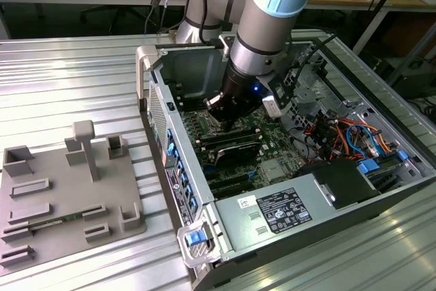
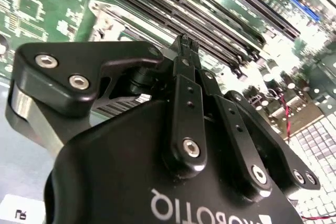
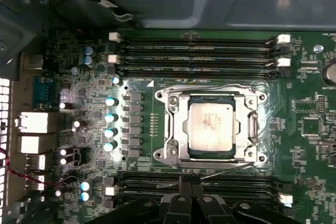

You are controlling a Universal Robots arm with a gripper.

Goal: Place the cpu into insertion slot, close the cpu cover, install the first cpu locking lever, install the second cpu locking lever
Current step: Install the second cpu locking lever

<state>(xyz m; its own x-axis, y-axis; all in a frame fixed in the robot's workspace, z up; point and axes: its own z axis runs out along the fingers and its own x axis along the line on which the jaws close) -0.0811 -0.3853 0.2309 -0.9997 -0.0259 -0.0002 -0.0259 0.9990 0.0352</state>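
The black claw (image 3: 190,184) is squeezing tight with nothing in it, sitting by a thin wire lever (image 3: 210,174). The small silver-grey square chip (image 3: 211,125) is lying in its dark socket (image 3: 210,153) under the shiny metal frame (image 3: 176,124).

A: Any legible text?
B: White lettering on the gripper (image 2: 184,45) body, upside down and cut off. A printed label (image 1: 283,210) on the grey box (image 1: 235,231), too small to read.
A: On the cpu (image 3: 211,125)?
B: Faint marks, unreadable.
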